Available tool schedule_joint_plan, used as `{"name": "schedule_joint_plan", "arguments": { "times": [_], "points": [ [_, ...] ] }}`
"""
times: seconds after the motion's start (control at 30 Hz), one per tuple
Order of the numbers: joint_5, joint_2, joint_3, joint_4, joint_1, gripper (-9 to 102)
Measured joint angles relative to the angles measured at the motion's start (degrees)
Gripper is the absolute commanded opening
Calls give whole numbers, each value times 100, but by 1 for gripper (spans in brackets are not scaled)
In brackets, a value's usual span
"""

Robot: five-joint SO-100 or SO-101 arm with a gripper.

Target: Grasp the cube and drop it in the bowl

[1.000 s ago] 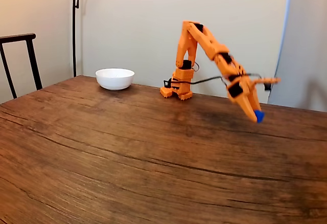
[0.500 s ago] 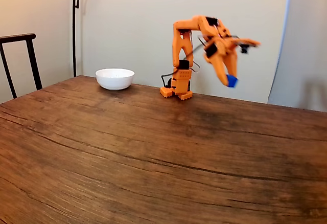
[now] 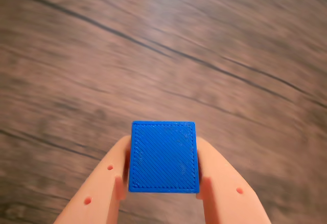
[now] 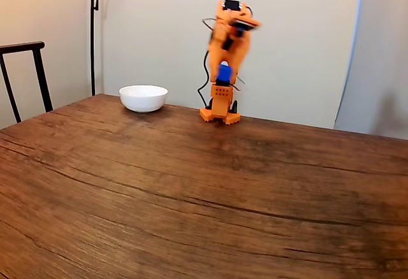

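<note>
Tool (image 3: 163, 183): clamped on cube (image 3: 163, 156), high over bench (image 4: 191, 183).
Risk: your fast swing could fling it short of bowl (image 4: 143, 98).

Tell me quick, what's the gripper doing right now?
Gripper: closed on the blue cube, held up off the table.

In the fixed view the arm (image 4: 226, 50) is smeared by motion blur. In the wrist view the table (image 3: 214, 55) blurs, and the fingers (image 3: 102, 188) are cut off by the bottom edge.

Blue cube (image 3: 163, 156), white bowl (image 4: 143, 98), orange end effector (image 3: 162, 183).
</note>
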Motion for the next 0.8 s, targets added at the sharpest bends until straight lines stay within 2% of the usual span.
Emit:
{"name": "schedule_joint_plan", "arguments": {
  "times": [0.43, 0.53, 0.8],
  "points": [
    [439, 1916, -44, 1670, 3173, 2],
    [642, 2285, 97, 1758, 3990, 2],
    [729, 2848, 1116, 1758, 5265, 2]
  ]
}}
